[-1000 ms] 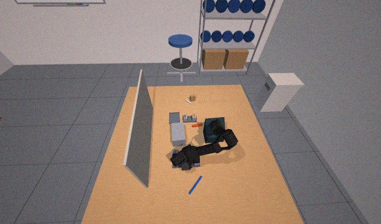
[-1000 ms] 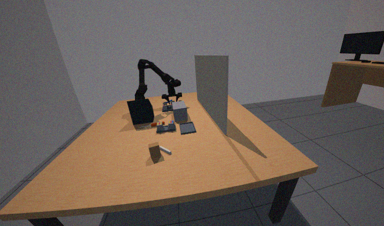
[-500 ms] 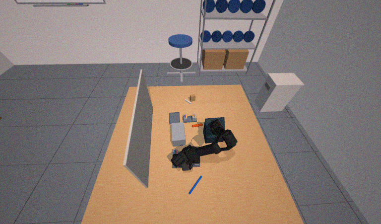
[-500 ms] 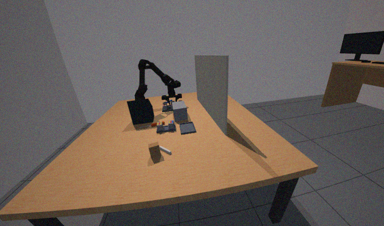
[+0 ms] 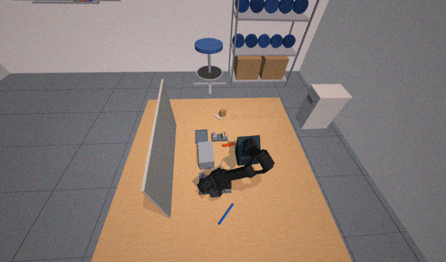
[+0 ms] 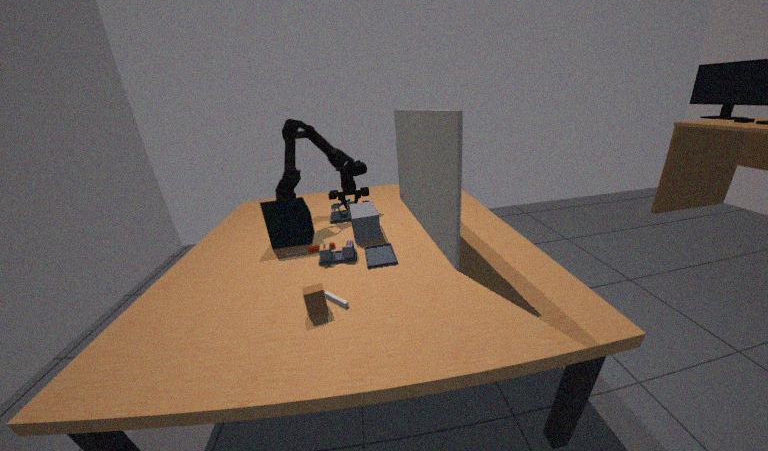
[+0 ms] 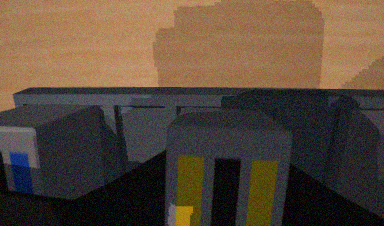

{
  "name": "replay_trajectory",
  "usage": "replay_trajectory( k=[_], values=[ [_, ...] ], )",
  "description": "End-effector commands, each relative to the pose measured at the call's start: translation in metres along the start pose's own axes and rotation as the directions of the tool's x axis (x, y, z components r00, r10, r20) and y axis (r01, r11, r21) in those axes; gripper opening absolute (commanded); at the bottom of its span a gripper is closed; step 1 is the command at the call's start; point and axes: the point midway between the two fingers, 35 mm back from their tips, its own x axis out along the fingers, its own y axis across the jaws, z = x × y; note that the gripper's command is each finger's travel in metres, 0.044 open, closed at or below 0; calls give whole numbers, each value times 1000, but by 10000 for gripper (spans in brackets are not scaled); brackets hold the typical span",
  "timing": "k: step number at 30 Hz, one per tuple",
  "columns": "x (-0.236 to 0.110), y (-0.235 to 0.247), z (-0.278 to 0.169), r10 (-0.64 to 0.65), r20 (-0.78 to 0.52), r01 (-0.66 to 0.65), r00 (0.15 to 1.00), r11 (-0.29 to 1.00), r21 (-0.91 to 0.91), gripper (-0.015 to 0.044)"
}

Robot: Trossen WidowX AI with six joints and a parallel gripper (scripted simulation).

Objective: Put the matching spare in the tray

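Note:
My gripper is down low over a dark rack of spares near the upright panel. It is shut on a grey spare with yellow, black and yellow stripes, which stands in the rack's middle. Another spare with a blue stripe stands to its left. The mounted unit is a light grey box just beyond. The flat grey-blue tray lies past the unit. A second small rack with striped spares sits beside the tray.
A tall grey panel stands on edge along one side. The arm's dark base is near the racks. An orange piece, a blue stick, a brown cube and a white stick lie about.

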Motion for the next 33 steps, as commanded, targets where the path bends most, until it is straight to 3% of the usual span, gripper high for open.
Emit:
replay_trajectory(
  k=[1,8,19,28,33],
  values=[
    [0,0,0,0,0,0,1000,1000,0,0],
    [-4,-1,0,-1,-1,1,1000,1000,0,0],
    [-75,-1,0,-3,-6,3,1000,1000,4,0],
    [-77,-1,-2,0,-10,1,1000,1000,10,0],
    [-104,-3,-3,-1,-14,2,1000,1000,7,0]
  ],
)
